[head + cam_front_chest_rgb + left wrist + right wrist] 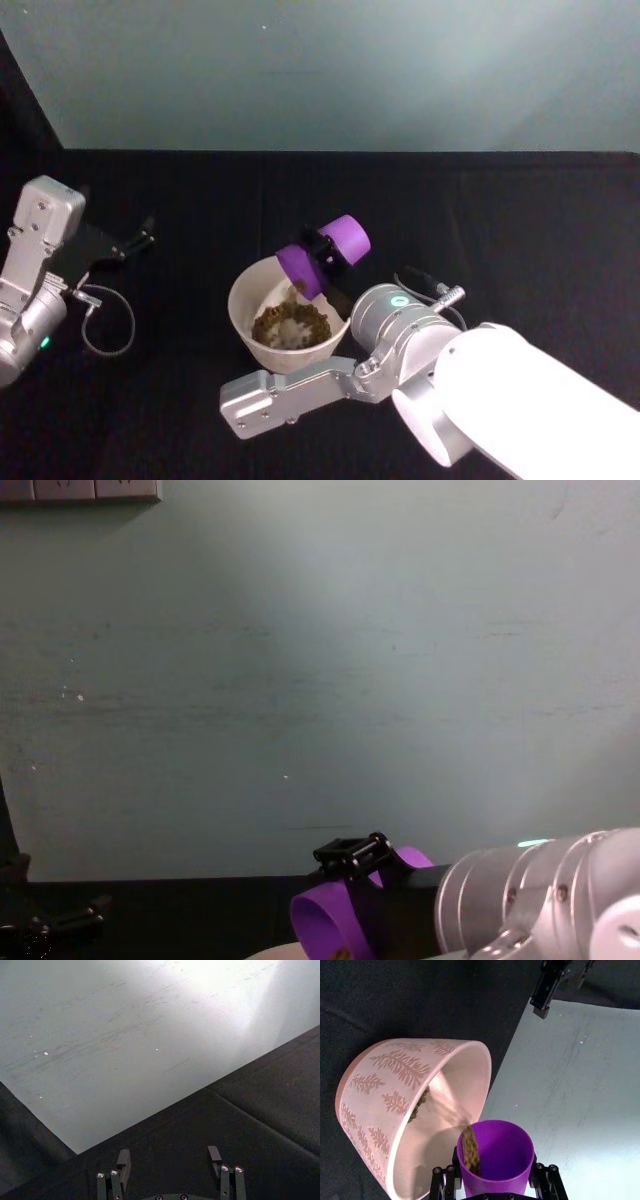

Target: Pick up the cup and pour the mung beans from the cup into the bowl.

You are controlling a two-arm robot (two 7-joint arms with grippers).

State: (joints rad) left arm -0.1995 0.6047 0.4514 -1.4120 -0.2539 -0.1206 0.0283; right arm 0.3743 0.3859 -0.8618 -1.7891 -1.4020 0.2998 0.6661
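Mid-pour here. My right gripper [322, 252] is clamped across the middle of the cup [347, 238], one finger on each side. The cup hangs over the far right edge of the bowl [233, 300]. Its long axis is tipped well over: the mouth points down and toward my left into the bowl, and the base sticks up and away to my right. In the right wrist view a thin stream of mung beans [470, 1147] slides off the lower lip, and there's already a pile sitting in the bowl's bottom.

So the bowl is directly under the cup's mouth, which is really all that matters. I reckon the next bit is just rolling the wrist further to get the last beans out. The lip is close to the bowl's rim, so I'd watch for a knock there.

My left gripper [135, 240] is parked well off to my left with its fingers spread apart and nothing in them, next to a loop of cable [105, 325] on the black table [500, 220]. Nothing's in the way.
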